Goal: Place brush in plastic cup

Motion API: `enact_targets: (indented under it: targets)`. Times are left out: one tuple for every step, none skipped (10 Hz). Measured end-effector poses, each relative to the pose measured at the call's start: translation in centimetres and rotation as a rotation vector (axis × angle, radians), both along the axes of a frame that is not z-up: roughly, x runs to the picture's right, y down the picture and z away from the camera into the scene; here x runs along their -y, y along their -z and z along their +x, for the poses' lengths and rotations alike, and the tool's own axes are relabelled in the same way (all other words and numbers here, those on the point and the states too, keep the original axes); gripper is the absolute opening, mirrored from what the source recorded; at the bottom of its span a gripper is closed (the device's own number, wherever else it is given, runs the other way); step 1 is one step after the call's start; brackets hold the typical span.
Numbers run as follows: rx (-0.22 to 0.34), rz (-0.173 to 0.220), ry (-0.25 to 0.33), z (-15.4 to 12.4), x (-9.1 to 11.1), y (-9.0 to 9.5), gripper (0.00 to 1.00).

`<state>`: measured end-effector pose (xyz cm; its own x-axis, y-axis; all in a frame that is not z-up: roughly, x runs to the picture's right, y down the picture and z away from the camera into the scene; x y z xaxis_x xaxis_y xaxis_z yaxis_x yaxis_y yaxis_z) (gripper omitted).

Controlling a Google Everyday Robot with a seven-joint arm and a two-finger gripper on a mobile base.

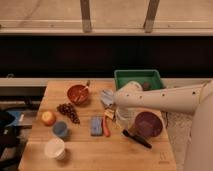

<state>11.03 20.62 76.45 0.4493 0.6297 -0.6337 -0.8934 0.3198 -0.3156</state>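
Observation:
The black brush (136, 139) is held up off the wooden table (100, 155), just in front of the purple bowl (148, 124). The small blue-grey plastic cup (60, 129) stands upright at the table's left, far from the brush. My white arm reaches in from the right. My gripper (120, 117) hangs down from the wrist just left of the purple bowl, at the brush's left end. It holds the brush by that end.
A white cup (55, 148) stands in front of the blue-grey cup. An orange fruit (48, 117), grapes (68, 111) and a red-brown bowl (78, 93) are at the left. A blue sponge (96, 125) and an orange-red item (106, 126) lie mid-table. A green bin (137, 78) is at the back.

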Motion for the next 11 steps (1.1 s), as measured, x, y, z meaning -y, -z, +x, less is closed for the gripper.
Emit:
enact_targets:
  targets:
    - [0.027, 0.029, 0.018, -0.6, 1.3, 0.4, 0.0]
    - [0.067, 0.055, 0.044, -1.7, 2.5, 0.6, 0.0]
    - [0.107, 0.072, 0.067, -3.0, 3.4, 0.7, 0.0]
    - [0.162, 0.089, 0.099, -4.7, 4.4, 0.9, 0.0]
    - [0.216, 0.103, 0.133, -6.5, 5.3, 1.0, 0.0]
    - [0.281, 0.116, 0.176, -8.8, 6.1, 1.2, 0.0]
    - [0.342, 0.12, 0.218, -11.0, 6.8, 1.3, 0.0]
    - [0.399, 0.124, 0.254, -13.0, 7.4, 1.5, 0.0]
    - [0.471, 0.122, 0.297, -15.5, 8.1, 1.8, 0.0]
    - [0.53, 0.118, 0.329, -17.5, 8.5, 2.2, 0.0]
    - [0.561, 0.117, 0.348, -18.4, 8.6, 2.4, 0.0]
